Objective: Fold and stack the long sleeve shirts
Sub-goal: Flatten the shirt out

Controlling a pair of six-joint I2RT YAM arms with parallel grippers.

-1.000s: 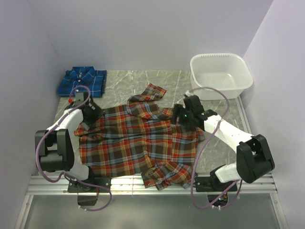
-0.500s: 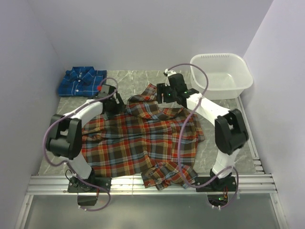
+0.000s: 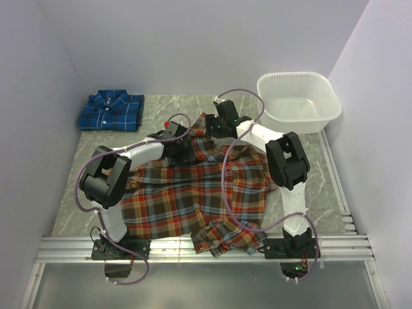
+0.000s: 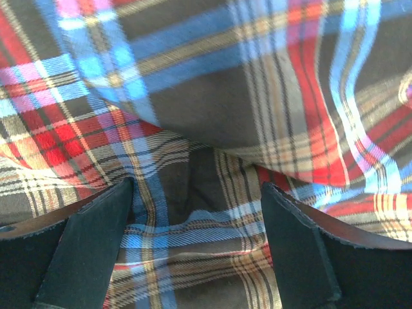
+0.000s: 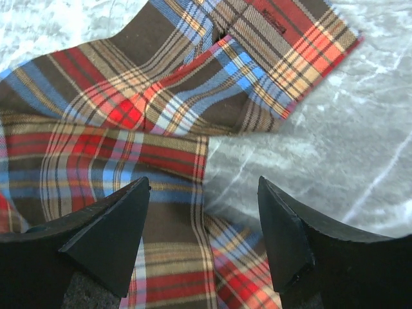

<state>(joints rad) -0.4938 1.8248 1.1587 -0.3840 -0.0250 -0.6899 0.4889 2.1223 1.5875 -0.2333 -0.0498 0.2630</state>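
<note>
The red-orange plaid shirt (image 3: 193, 190) lies spread and rumpled over the middle of the table. Its sleeve cuff (image 3: 209, 122) pokes out at the far side. The blue plaid shirt (image 3: 111, 111) lies folded at the far left corner. My left gripper (image 3: 179, 147) is open, low over the shirt's far edge, and its view (image 4: 199, 199) shows plaid cloth between the fingers. My right gripper (image 3: 215, 129) is open over the far sleeve, and its view (image 5: 205, 193) shows the sleeve edge and bare table between the fingers.
A white plastic tub (image 3: 297, 102) stands at the far right. The table (image 3: 322, 187) is grey marble, walled on three sides, with a metal rail (image 3: 193, 248) along the near edge.
Both arms have swung from the shirt's left and right sides in toward the far middle, over the shirt's far edge and the sleeve. The shirt has hardly moved.
</note>
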